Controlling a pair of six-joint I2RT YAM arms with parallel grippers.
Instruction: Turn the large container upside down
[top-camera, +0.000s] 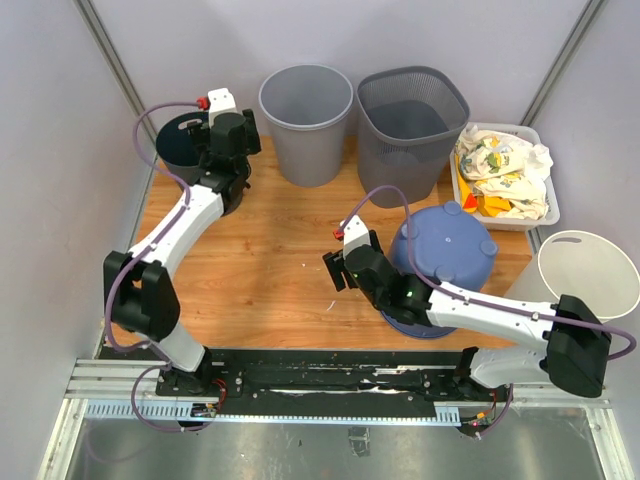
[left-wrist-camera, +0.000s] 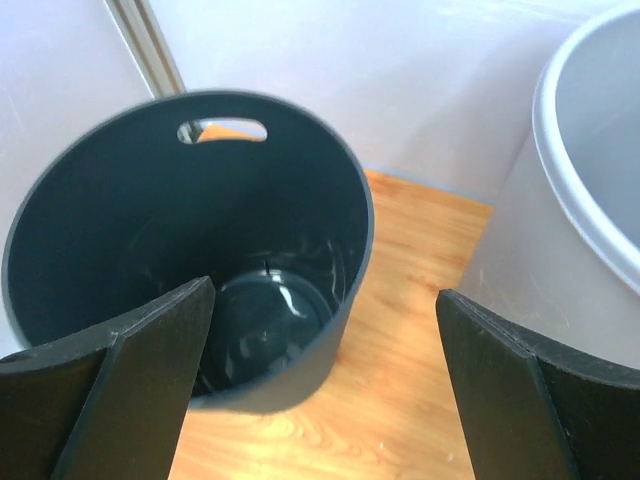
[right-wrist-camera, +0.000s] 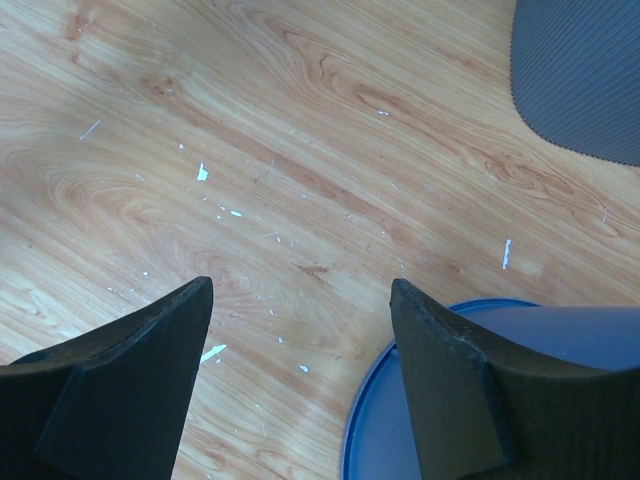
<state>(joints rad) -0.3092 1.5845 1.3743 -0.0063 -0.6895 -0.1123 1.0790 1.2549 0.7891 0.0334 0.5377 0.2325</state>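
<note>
Task object: blue container (top-camera: 450, 245), on the wooden table (top-camera: 270, 250). It reads as bottom-up: a flat face with rounded feet points at the overhead camera, and the wider rim lies on the wood. We judge the flip done or nearly done, though we cannot see inside to confirm.

Right gripper (right-wrist-camera: 300, 290): just left of the blue container, jaws spread, nothing between them. In the wrist view only bare wood shows in the gap, with the container's rim close beside one finger; whether they touch, we cannot tell.

Left gripper (left-wrist-camera: 325, 290): well to the far left of the blue container, jaws fully spread and empty, looking down into a dark bin (left-wrist-camera: 120, 230). A grey bin (top-camera: 305, 100) and a mesh bin (top-camera: 410, 110) stand behind the container.

Handling, our estimate: moulded plastic, so stiff, light and not fragile. The wall looks smooth and curved, so a pinch on it would likely slip. The rim lip is the best hold, one finger inside and one outside. With the rim flat on the wood, we would tip the container first to expose it.
</note>
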